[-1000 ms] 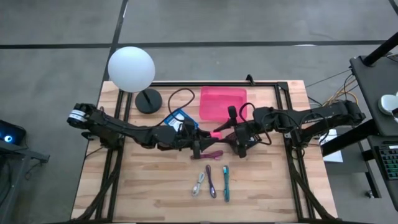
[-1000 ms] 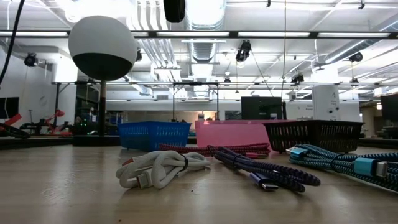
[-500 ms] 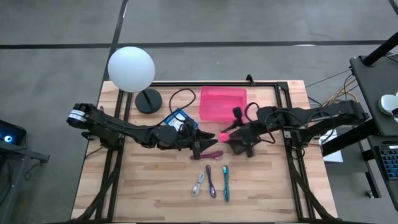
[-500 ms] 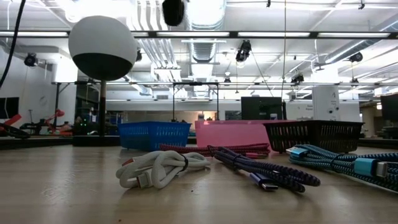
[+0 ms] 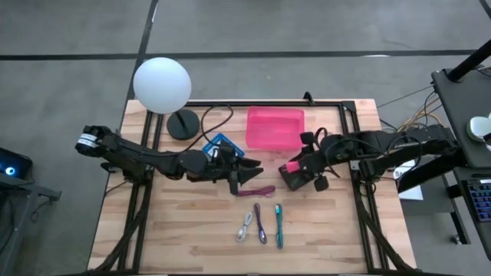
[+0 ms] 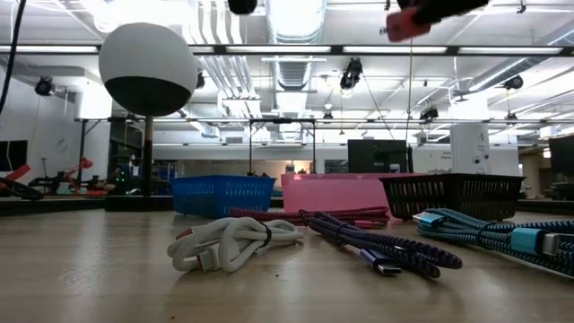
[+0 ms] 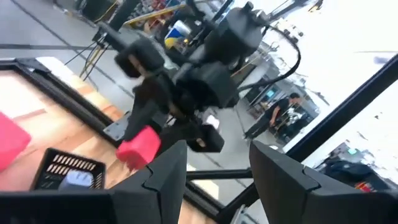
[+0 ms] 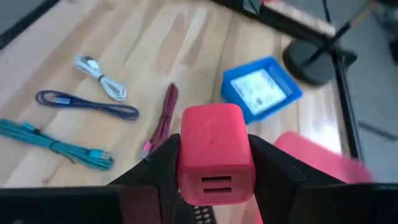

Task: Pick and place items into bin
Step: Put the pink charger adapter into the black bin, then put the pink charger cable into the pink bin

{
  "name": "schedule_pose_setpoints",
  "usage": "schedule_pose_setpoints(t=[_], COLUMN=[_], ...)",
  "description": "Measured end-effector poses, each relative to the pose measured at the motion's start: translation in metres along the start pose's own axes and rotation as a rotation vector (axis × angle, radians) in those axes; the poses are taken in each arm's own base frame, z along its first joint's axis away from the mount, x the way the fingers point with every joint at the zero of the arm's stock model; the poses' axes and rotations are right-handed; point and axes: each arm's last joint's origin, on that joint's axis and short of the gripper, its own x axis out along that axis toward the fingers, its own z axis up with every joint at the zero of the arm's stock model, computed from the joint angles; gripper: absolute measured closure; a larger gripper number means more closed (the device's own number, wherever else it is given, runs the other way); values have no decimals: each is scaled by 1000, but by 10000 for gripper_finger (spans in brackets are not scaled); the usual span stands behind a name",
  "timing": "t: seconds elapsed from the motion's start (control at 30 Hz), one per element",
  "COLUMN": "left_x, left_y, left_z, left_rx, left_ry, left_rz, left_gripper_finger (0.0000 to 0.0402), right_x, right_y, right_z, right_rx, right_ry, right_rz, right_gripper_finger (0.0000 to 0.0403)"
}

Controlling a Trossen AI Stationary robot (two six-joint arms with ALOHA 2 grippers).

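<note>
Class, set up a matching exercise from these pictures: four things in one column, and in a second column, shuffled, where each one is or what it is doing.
Things:
1. red charger block
2. maroon cable
3. white cable
4. globe lamp

Places or states:
A. at the table's far left corner
B. held between the right gripper's fingers
C. leftmost in the row of three cables near the front edge
D. lying alone on the wood in front of the left gripper

Pairs: 1-B, 2-D, 3-C, 4-A
</note>
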Motion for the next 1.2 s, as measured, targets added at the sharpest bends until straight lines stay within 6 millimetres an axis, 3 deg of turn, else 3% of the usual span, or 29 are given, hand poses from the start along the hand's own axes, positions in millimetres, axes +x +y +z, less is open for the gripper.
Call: schedule_pose_setpoints(t=[0.33, 0.53, 0.9, 1.2], left_x=[0, 1, 1, 1], left_y=[1, 1, 1, 1], left_z=[-1, -1, -1, -2], left_rx=[15, 15, 15, 15], left_ry=[7, 7, 7, 9], left_rz=[3, 3, 4, 4], left_gripper_finger=[242, 242, 242, 242], right_x=[36, 53, 64, 64], right_y=[4, 12, 21, 19], right_z=[-64, -95, -125, -120], right_rx=[148, 159, 177, 200], right_ry=[223, 235, 259, 238], right_rz=[-23, -18, -59, -76], right_gripper_finger=[261, 261, 258, 171])
